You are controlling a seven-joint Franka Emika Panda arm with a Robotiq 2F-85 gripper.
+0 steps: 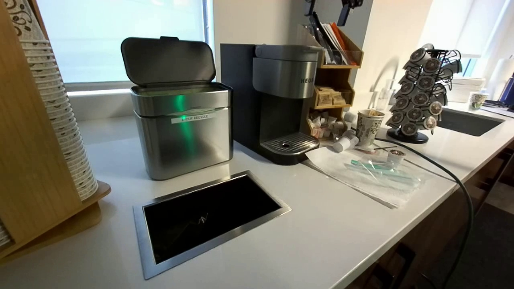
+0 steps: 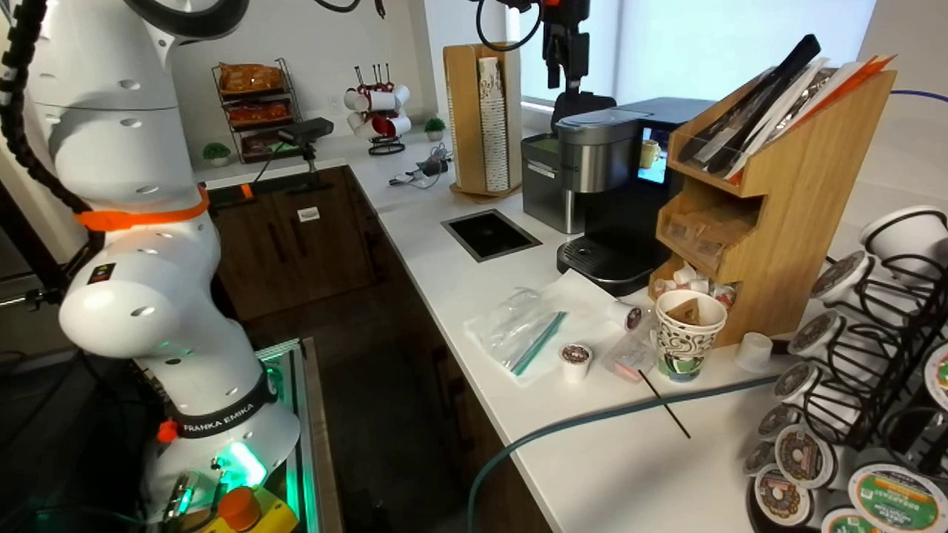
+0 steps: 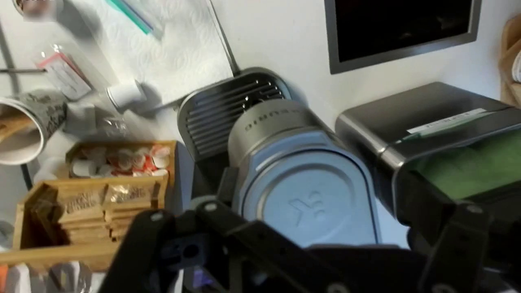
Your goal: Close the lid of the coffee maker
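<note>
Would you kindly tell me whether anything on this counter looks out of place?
A coffee pod lies on its side near the paper towel, unlike the upright pod nearby, and the steel bin stands open.

In the wrist view, the lid point(image 3: 311, 199) lies below the claw point(image 3: 319, 180), on top of the coffee maker point(image 3: 276, 122). To the claw's right stands the bin point(image 3: 411, 114); ahead of the claw on that same side, the cutout point(image 3: 407, 52) is set in the tabletop point(image 3: 289, 44). To the claw's left sits the organizer point(image 3: 69, 255), with the paper cup point(image 3: 52, 110) farther left and more ahead. Ahead and left of the claw, the plastic bag point(image 3: 131, 16) lies on the paper towel point(image 3: 179, 53). The pod rack point(image 1: 407, 136) stands well to the claw's left, the cup dispenser point(image 1: 36, 120) well to its right.
</note>
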